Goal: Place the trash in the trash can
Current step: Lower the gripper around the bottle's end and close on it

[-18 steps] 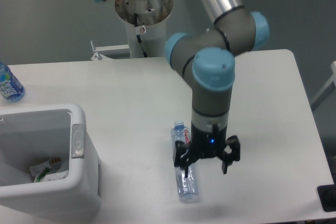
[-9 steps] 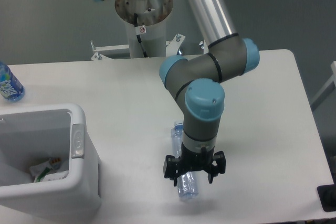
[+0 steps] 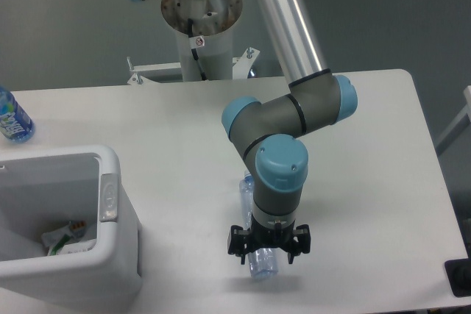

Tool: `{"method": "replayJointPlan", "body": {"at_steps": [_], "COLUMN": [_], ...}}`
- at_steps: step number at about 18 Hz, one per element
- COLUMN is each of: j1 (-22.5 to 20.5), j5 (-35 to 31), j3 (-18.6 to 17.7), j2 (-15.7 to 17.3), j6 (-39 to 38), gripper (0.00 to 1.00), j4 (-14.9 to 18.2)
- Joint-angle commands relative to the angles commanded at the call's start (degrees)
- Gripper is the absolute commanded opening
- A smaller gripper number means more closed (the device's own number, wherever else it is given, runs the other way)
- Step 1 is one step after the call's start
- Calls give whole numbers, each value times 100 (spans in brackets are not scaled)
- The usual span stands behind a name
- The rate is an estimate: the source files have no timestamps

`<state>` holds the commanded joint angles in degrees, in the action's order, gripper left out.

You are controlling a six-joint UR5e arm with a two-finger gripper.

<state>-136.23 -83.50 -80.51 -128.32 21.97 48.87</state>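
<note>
A slim clear plastic bottle (image 3: pixel 261 264), one piece of the trash, lies flat on the white table near its front edge; the arm hides its middle and label. My gripper (image 3: pixel 268 246) hangs straight down over it, open, with a black finger on each side of the bottle. The trash can (image 3: pixel 109 198), a large white bin with a grey tab, stands at the front left. A crumpled whitish wrapper (image 3: pixel 65 242) lies inside it.
A bottle with a blue label (image 3: pixel 12 119) lies at the table's left edge. The arm's white pedestal (image 3: pixel 201 31) rises behind the table. A dark object (image 3: pixel 460 277) sits at the front right corner.
The arm has swung left and lowered. My gripper moved from beside the bottle to directly over it, with its fingers now on either side.
</note>
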Motion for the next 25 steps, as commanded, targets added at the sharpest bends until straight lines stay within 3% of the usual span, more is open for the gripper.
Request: {"method": "replayJointPlan", "body": {"at_steps": [25], "j1": [97], "j5": [-351], "j3": [-131], "j2": [-273], "j6": [-53], "gripper": [100], "j4": [-44]}}
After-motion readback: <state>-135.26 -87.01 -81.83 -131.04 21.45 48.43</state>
